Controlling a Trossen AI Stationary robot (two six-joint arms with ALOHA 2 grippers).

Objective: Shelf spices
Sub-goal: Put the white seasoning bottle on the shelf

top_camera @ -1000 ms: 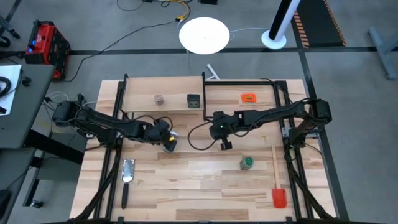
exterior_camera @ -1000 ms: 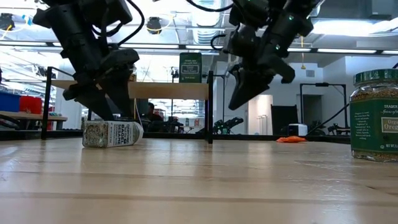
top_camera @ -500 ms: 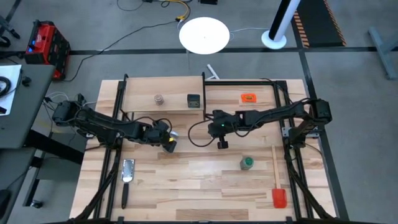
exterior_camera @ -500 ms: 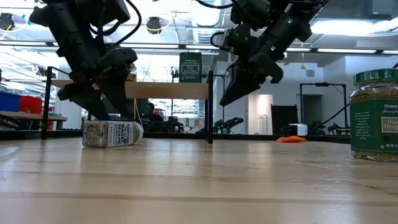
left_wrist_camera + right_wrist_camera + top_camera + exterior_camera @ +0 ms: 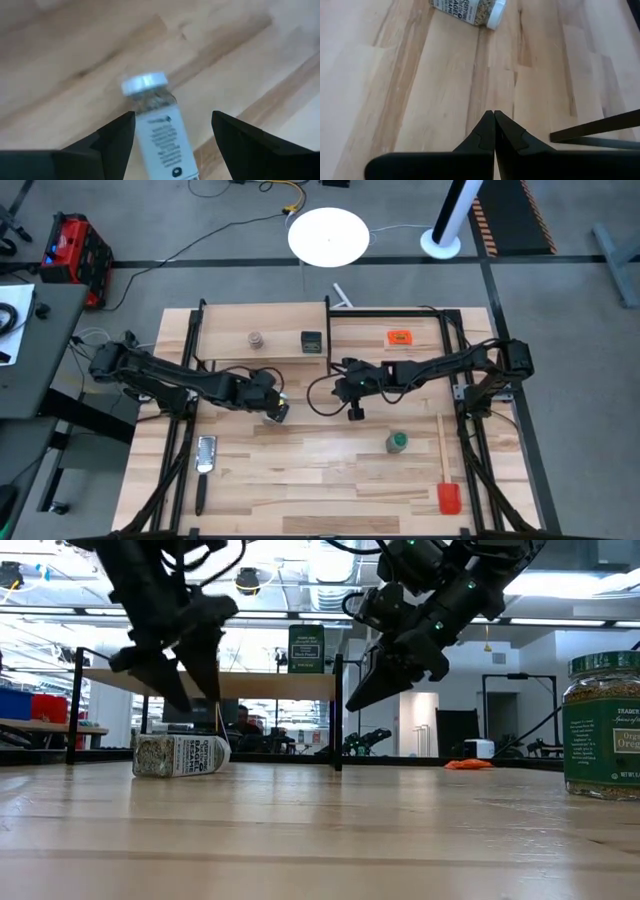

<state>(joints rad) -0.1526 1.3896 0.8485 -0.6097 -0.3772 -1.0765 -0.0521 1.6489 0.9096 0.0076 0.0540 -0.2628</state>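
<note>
The clear jar with the white lid (image 5: 180, 754) lies on its side on the table. My left gripper (image 5: 198, 700) hangs open just above it; in the left wrist view the jar (image 5: 160, 130) shows below and between the spread fingers, apart from them. My right gripper (image 5: 355, 414) hovers shut over the table's middle, slanting down, with nothing in it. The shelf (image 5: 262, 330) stands at the far left and carries the brownish jar (image 5: 256, 339) and the black tin (image 5: 311, 341). The green-lidded jar (image 5: 397, 442) stands upright on the table toward the near right.
An orange tag (image 5: 400, 337) lies at the far right. A red-headed spatula with a wooden handle (image 5: 445, 470) lies along the right side. A metal tool with a black handle (image 5: 206, 458) lies at the near left. Bare wood spreads across the near middle.
My left gripper has risen from around the lying jar, still open; the jar stays on its side where it was. My right gripper has tipped closer to level and stays shut.
</note>
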